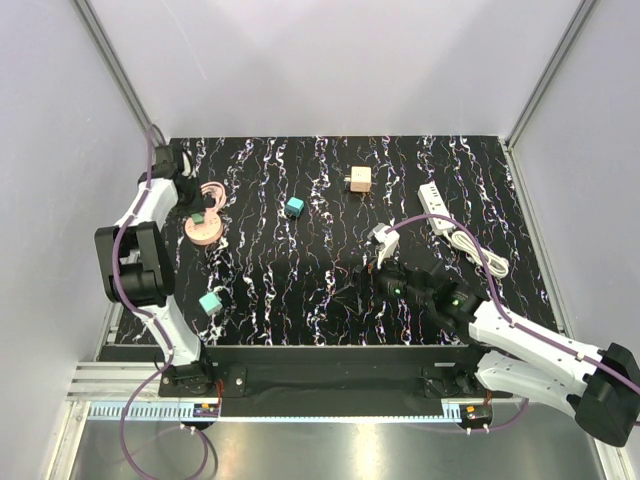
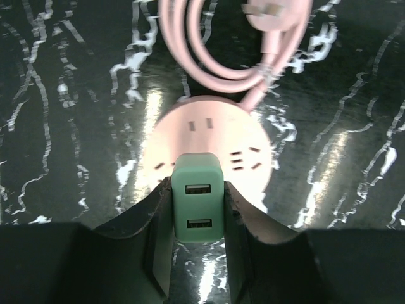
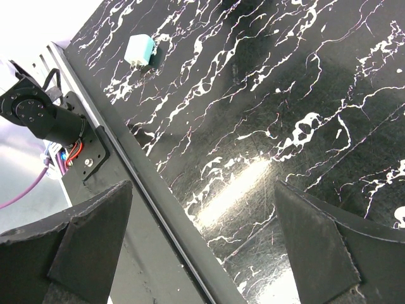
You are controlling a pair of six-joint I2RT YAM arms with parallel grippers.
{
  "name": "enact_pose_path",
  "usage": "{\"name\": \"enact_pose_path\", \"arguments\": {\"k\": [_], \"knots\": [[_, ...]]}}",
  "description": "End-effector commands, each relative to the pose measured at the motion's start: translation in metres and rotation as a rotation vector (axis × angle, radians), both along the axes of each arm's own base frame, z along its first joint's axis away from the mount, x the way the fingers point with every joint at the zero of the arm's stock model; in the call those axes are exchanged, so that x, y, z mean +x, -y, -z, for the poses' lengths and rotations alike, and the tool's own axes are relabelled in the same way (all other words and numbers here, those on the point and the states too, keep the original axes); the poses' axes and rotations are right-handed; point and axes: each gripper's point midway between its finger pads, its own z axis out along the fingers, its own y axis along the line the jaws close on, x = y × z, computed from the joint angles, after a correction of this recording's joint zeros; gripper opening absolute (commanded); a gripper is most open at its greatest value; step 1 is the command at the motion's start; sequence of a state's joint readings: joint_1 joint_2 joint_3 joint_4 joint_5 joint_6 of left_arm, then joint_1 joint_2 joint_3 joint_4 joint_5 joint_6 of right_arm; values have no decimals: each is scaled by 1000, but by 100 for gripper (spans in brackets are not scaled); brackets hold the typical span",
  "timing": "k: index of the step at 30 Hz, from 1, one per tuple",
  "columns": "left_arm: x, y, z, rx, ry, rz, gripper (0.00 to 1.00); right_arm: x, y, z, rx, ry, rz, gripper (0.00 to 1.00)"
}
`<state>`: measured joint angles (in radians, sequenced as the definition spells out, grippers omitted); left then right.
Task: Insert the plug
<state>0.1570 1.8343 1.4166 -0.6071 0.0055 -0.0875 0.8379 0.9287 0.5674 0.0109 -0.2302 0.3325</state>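
My left pincer [image 1: 197,213] is clenched on a green charger [image 1: 199,217]. From above, it is at the left side of the desk [image 1: 300,280], right over a round pink socket [image 1: 206,233]. A pink cord [image 1: 212,191] lies coiled just behind the socket. My right pincer [image 1: 374,250] hangs over the middle-right of the desk, jaws spread wide, grasping nothing. A teal-blue cube lies free on the desk between my two pincers, well apart from both. A tan cube [image 1: 358,179] sits behind it to the right, and a white strip [image 1: 436,205] lies near the right edge. A mint cube [image 1: 210,302] sits at the front left, near my left arm's base.

In the left wrist view, my two dark fingers [image 2: 158,221] press the sides of the charger. Its face with two USB ports is turned to the camera. It stands at the near edge of the socket, but I cannot tell whether its pins are in the holes. The pink cord curls beyond the socket.

In the right wrist view, my fingers [image 3: 88,234] stand far apart with only bare desk between them. The mint cube is at the upper left, near the front edge of the desk.
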Motion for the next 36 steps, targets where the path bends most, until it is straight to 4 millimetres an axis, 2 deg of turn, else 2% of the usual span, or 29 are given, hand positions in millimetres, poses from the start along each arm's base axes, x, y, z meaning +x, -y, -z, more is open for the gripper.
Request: {"name": "enact_pose_path", "arguments": {"k": [1, 10, 18, 22, 36], "knots": [[23, 17, -20, -20, 92, 25, 0, 1, -6, -9, 29, 42, -26, 100], [25, 27, 5, -39, 42, 28, 0, 0, -4, -7, 29, 42, -23, 100], [28, 26, 9, -32, 52, 26, 0, 0, -4, -8, 28, 46, -22, 100], [24, 27, 12, -39, 43, 24, 0, 1, -5, -7, 25, 43, -24, 100], [2, 32, 44, -60, -28, -32, 0, 1, -4, -6, 26, 43, -20, 100]]}}
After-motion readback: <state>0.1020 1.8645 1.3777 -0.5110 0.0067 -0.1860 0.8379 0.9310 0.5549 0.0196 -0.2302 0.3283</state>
